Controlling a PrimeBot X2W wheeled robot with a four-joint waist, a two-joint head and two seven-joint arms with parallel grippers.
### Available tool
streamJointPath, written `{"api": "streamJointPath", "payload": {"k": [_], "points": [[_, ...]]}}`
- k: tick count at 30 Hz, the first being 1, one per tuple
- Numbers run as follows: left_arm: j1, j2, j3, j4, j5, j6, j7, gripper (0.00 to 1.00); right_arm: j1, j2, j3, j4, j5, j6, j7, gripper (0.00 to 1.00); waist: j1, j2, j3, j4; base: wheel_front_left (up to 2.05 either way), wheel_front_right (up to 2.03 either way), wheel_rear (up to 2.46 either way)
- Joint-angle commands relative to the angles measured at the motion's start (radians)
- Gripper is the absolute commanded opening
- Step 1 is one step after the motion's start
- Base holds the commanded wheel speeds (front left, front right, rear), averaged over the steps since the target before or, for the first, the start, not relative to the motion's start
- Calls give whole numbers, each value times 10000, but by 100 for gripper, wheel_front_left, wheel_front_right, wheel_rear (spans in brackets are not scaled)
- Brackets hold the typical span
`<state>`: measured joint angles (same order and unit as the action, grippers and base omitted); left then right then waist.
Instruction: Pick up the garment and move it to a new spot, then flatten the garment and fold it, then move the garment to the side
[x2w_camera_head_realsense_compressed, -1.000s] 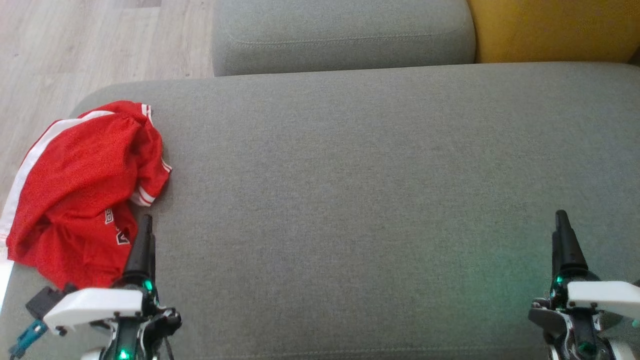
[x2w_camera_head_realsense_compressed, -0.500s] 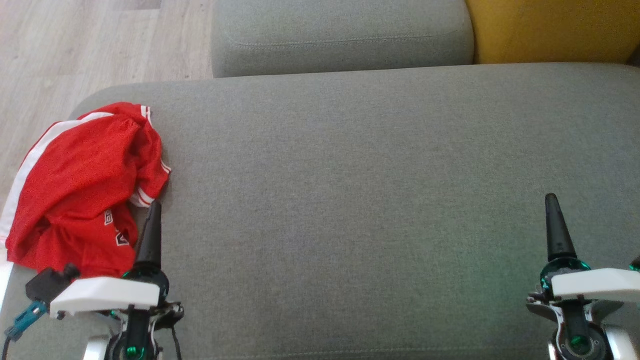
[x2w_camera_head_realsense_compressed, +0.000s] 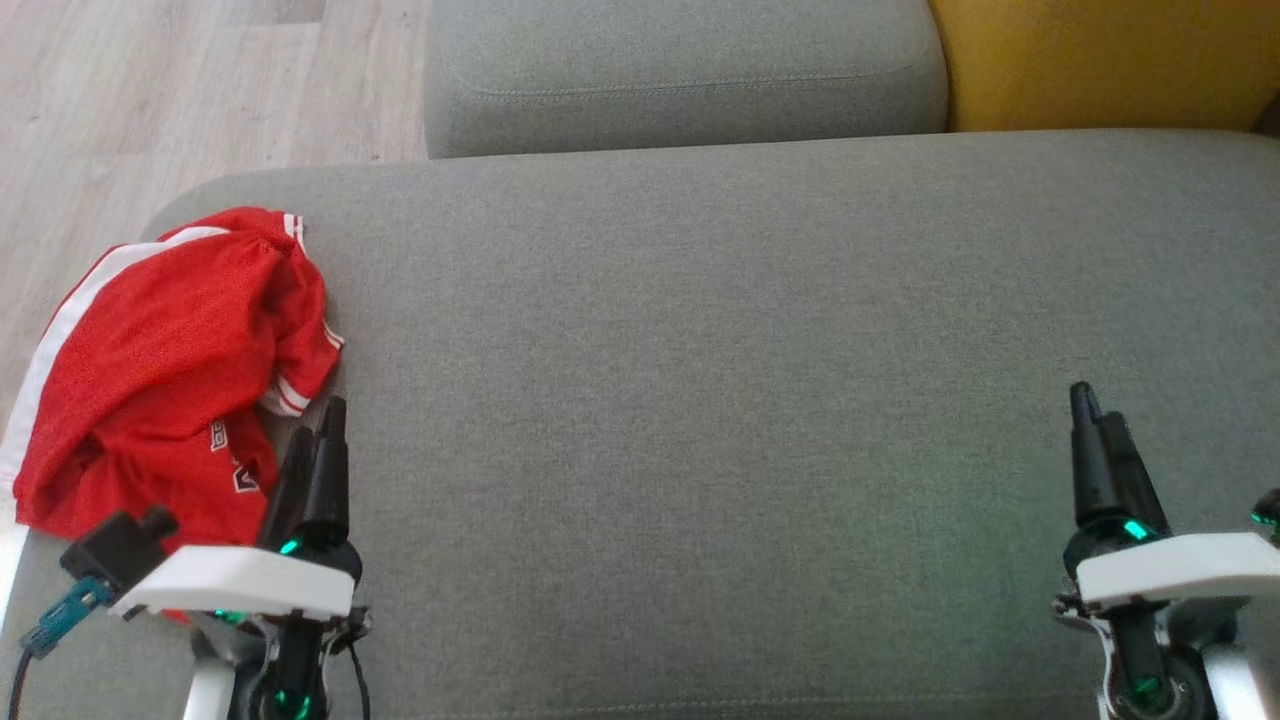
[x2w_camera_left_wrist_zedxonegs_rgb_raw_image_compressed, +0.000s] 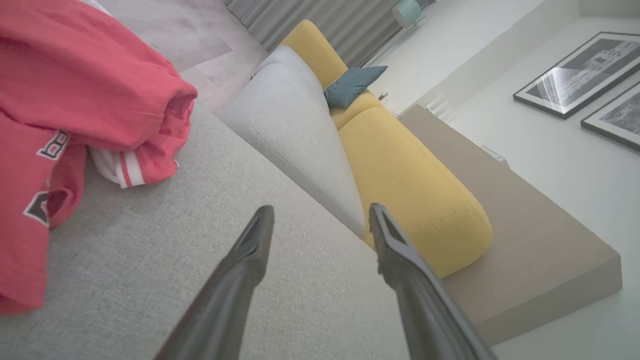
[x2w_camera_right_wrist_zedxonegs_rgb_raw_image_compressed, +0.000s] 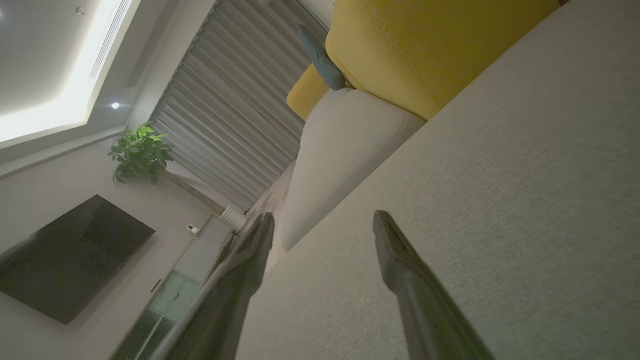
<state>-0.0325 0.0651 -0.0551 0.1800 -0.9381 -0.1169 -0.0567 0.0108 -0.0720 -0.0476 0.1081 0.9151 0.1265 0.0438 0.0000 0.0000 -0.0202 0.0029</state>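
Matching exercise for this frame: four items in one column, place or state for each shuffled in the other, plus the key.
1. garment
2. left gripper
3. right gripper
4. yellow cushion

a. top right corner, beyond the grey seat
b. crumpled at the seat's left end
c. open, over bare seat on the right
d. open, beside the red fabric

Pairs: 1-b, 2-d, 3-c, 4-a

A living room — sofa (x2w_camera_head_realsense_compressed: 700, 350), television (x2w_camera_right_wrist_zedxonegs_rgb_raw_image_compressed: 70, 255), framed pictures (x2w_camera_left_wrist_zedxonegs_rgb_raw_image_compressed: 575, 75), houseplant (x2w_camera_right_wrist_zedxonegs_rgb_raw_image_compressed: 137, 152).
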Motion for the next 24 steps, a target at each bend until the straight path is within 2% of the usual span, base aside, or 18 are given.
{"api": "streamJointPath", "payload": {"k": [1, 24], "points": [[-627, 242, 70, -453, 396, 14, -157, 100, -251, -191, 143, -471, -400, 23, -99, 100, 0, 0, -8, 2, 0, 0, 0], [-633, 557, -442, -288, 3546, 324, -830, 100, 25, -275, 335, -707, -3671, 30, -307, 100, 0, 0, -101, 30, 0, 0, 0]]}}
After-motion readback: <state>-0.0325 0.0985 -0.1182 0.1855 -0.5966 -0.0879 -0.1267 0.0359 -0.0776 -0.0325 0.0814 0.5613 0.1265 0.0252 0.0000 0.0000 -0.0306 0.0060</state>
